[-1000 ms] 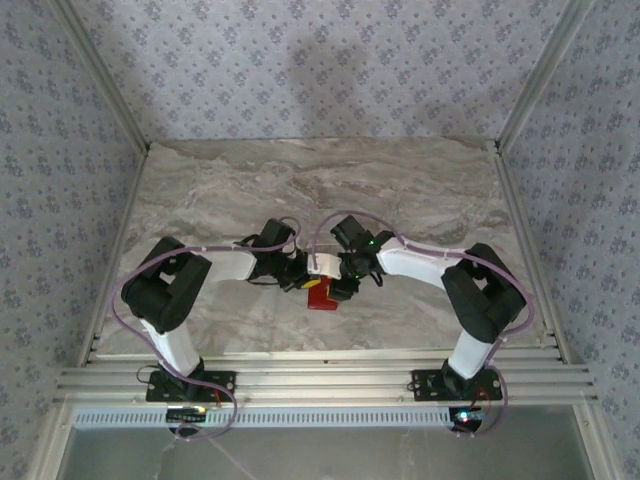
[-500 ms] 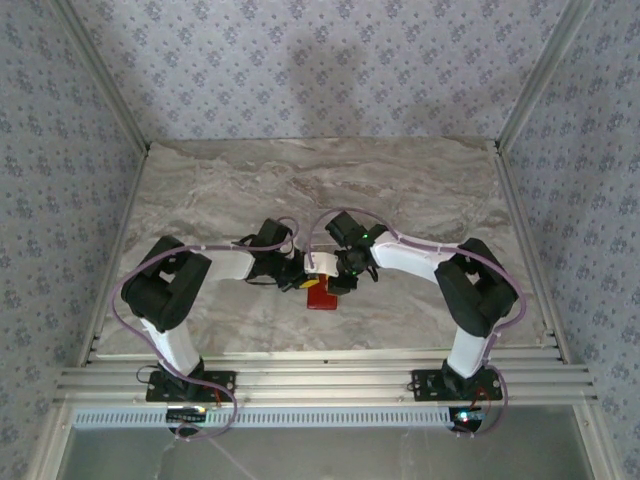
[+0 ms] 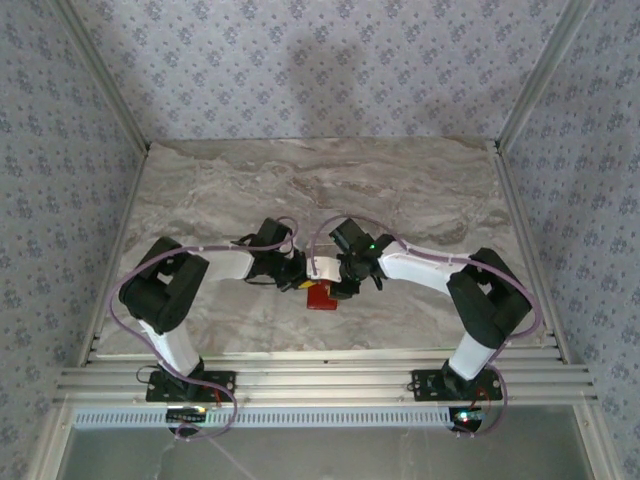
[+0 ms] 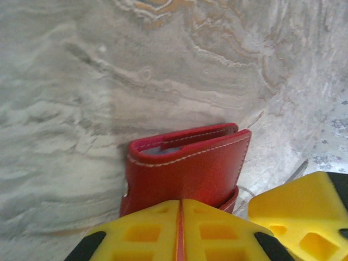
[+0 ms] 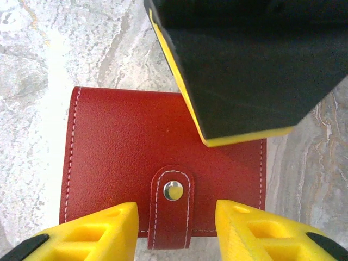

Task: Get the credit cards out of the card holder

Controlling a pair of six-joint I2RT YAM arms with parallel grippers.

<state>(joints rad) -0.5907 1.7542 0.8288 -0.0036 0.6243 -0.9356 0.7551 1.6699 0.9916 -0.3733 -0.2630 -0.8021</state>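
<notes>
The card holder point(image 5: 119, 152) sits between our two pincers. The left pincer point(image 4: 179, 231) has its yellow fingers pressed together on a thin red edge, which we read as a clamp on the holder itself. The right pincer point(image 5: 176, 220) stands apart, one finger to each side of the snap tab point(image 5: 172, 185), touching neither edge of it. Outward from there, the holder is folded shut with its red cover facing the right wrist. It sits on the marbled surface point(image 5: 32, 65), in the middle of the near half, between the arms. Whether it rests flat or is tipped up on one edge we cannot tell.

We judge the task barely begun. The tab is still snapped down over its stud, and the credit cards are all left to draw out. The holder must be unsnapped first, then unfolded, then each card pulled out.

We count one card holder, one snap tab and two pincers. How many credit cards are inside we cannot tell.
</notes>
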